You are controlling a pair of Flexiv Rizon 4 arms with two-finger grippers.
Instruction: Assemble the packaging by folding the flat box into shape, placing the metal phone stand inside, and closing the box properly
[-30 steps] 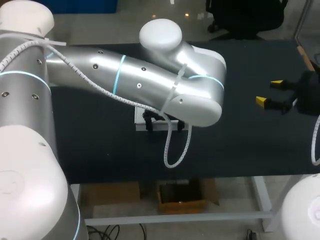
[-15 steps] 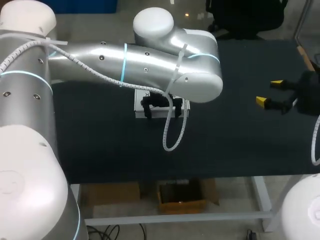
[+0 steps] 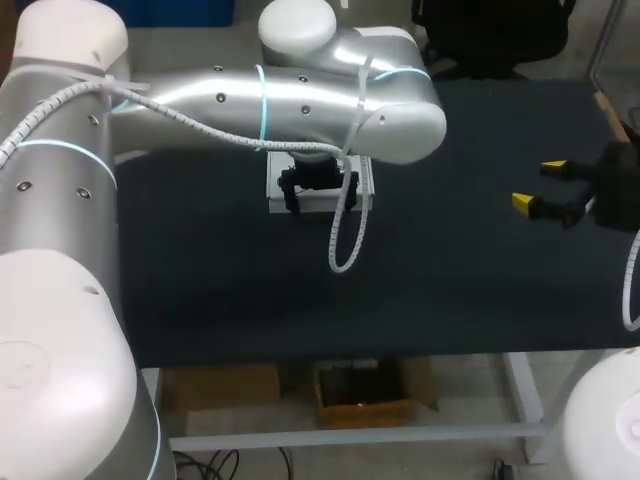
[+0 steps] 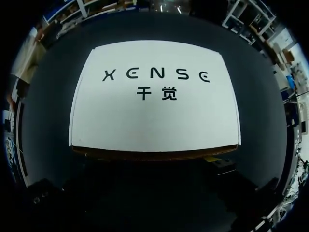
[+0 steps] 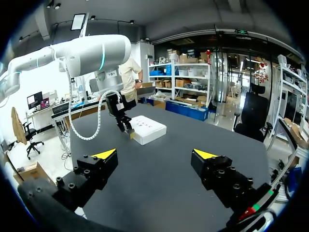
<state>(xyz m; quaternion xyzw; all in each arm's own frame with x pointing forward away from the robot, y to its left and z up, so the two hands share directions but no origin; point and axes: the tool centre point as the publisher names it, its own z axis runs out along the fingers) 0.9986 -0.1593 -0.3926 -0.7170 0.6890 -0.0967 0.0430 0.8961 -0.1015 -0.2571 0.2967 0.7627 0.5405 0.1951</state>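
Observation:
A closed white box (image 3: 318,202) with dark print lies flat on the black table, left of the middle. My left gripper (image 3: 315,185) is down at its near side, jaws spread and nothing between them. The left wrist view looks straight down on the box's lid (image 4: 154,96). From the right wrist view, the left gripper (image 5: 126,128) has a yellow tip down at the box's (image 5: 148,128) side edge. My right gripper (image 3: 538,186) stands open and empty far off at the table's right side, its own view showing both tips wide apart (image 5: 154,154). No metal phone stand shows in any view.
The black tabletop (image 3: 450,280) stretches between the box and the right gripper. My left arm's thick silver links span the back left of the table. A white coiled cable (image 3: 345,250) loops down from that arm beside the box.
My left arm has swung toward the table's far side. The white box now lies farther back too, with more of it showing. The right arm has not moved.

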